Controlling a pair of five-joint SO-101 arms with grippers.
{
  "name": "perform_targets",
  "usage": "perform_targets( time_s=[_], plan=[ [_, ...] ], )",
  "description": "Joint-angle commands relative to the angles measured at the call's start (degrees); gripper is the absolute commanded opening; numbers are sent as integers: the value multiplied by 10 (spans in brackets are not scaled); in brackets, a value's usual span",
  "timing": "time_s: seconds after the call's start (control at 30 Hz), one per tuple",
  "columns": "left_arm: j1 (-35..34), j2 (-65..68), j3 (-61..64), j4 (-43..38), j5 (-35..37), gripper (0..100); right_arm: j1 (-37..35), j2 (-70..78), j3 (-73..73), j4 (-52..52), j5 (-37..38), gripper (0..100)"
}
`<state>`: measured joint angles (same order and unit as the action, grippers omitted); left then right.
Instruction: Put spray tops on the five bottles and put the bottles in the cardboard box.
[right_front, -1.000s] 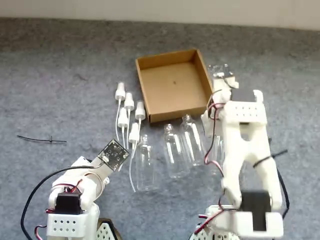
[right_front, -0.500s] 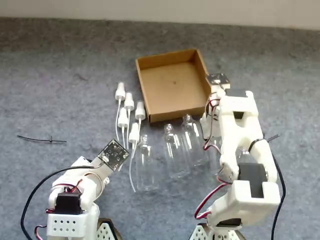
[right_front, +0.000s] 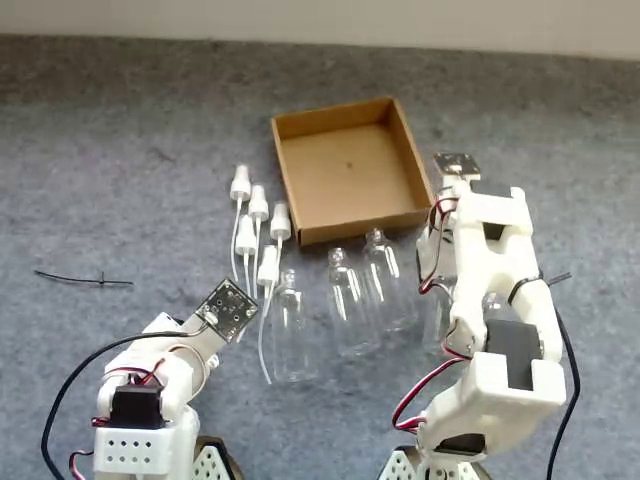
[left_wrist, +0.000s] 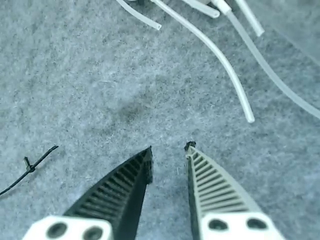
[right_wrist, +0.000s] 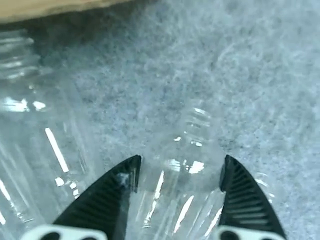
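Observation:
Three clear bottles (right_front: 290, 325) (right_front: 348, 300) (right_front: 388, 280) lie side by side in front of the empty cardboard box (right_front: 300, 130). More clear bottles (right_front: 437, 315) show partly under the right arm (right_front: 490, 260). Several white spray tops (right_front: 258, 225) with long tubes lie to the left of the box. My right gripper (right_wrist: 181, 160) is open and low, its fingers on either side of a lying clear bottle (right_wrist: 192, 145), just behind the neck. My left gripper (left_wrist: 168, 148) is open over bare carpet near the ends of the spray tubes (left_wrist: 235, 80), holding nothing.
A black zip tie (right_front: 85, 278) lies on the grey carpet at the far left and also shows as a tie (left_wrist: 27, 167) beside my left fingers. Another bottle (right_wrist: 30, 115) lies close beside the right gripper, with the box wall (right_wrist: 50, 7) just beyond.
The right arm has folded down and shifted slightly right, bringing its gripper low over the rightmost bottles. The left arm, bottles, tops and box have not moved.

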<state>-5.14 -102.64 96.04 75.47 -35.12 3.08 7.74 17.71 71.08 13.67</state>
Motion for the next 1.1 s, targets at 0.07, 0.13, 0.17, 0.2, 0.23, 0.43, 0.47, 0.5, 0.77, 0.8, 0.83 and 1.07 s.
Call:
perform_targets(
  time_s=[0.07, 0.13, 0.17, 0.2, 0.23, 0.43, 0.47, 0.5, 0.77, 0.8, 0.83, 1.07],
  plan=[
    [-7, 9, 13, 11, -5, 112, 0, -7, -35, 11, -4, 190],
    [-7, 9, 13, 11, -5, 112, -12, -11, -49, 38, -4, 234],
    [-7, 9, 13, 11, -5, 112, -18, -18, -59, 54, -9, 257],
    [-7, 9, 13, 11, -5, 112, -21, -27, -70, 65, -19, 277],
    [-7, 9, 13, 11, -5, 112, -22, -39, -80, 73, -25, 293],
    [-7, 9, 13, 11, -5, 112, -20, -142, -124, 153, -31, 300],
    [-7, 9, 13, 11, -5, 112, -18, -161, -120, 159, -29, 300],
    [-7, 9, 13, 11, -5, 112, -9, -176, -104, 162, -18, 300],
    [-7, 9, 13, 11, -5, 112, 129, -286, 125, 44, 50, 300],
    [-7, 9, 13, 11, -5, 112, 140, -291, 152, 26, 56, 300],
    [-7, 9, 13, 11, -5, 112, 149, -292, 175, 9, 62, 300],
    [-6, 9, 13, 11, -5, 112, 133, -265, 272, -74, 57, 300]
  ],
)
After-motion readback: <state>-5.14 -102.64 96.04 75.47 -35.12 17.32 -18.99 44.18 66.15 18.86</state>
